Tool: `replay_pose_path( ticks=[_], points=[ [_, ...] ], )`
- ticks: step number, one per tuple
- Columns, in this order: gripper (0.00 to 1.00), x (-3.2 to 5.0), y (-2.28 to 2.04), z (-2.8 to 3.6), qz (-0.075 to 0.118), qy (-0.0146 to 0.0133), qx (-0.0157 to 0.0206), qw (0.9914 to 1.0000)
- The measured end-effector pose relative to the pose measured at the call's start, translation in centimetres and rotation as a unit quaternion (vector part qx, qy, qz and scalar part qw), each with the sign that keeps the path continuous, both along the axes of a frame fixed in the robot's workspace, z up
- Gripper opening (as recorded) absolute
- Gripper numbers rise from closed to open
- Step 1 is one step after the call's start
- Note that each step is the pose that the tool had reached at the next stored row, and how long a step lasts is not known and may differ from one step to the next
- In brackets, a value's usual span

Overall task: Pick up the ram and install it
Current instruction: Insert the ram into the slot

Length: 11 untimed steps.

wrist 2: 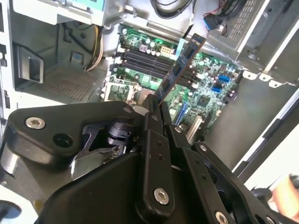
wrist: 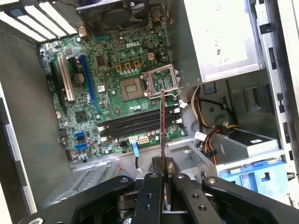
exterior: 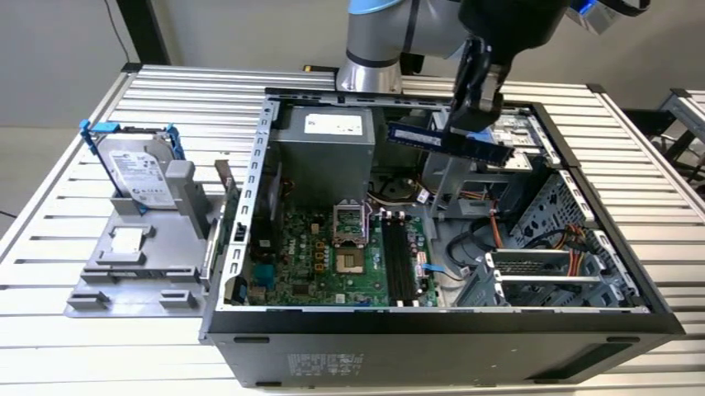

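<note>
- The gripper is closed tight on the ram, pinching it near its middle.
- The ram hangs in the air in the upper middle of the exterior view, above the open computer case.
- The black slots sit low on the green board, in the lower middle of that view. They are below the ram and well apart from it.
- In the exterior view the ram runs side to side and tips a little down to the right, while the slots run up and down. So I think the ram lies across them, not along them.
- The ram is a thin, flat, long stick, dark blue, with small black chips in a row. In the first wrist view it looks like a thin line, seen from its edge.
</note>
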State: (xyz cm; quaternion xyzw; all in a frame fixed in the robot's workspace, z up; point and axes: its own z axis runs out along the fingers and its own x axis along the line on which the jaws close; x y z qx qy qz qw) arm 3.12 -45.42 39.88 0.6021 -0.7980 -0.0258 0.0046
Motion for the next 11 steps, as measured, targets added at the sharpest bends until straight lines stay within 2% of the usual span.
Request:
replay_pose_path(
  ticks=[5,11],
  points=[
    [0.0,0.0,0.0,0.0,-0.031,0.0,-0.0029,0.9995],
    [0.0,0.0,0.0,0.0,-0.069,0.0,-0.007,0.99763]
  ],
)
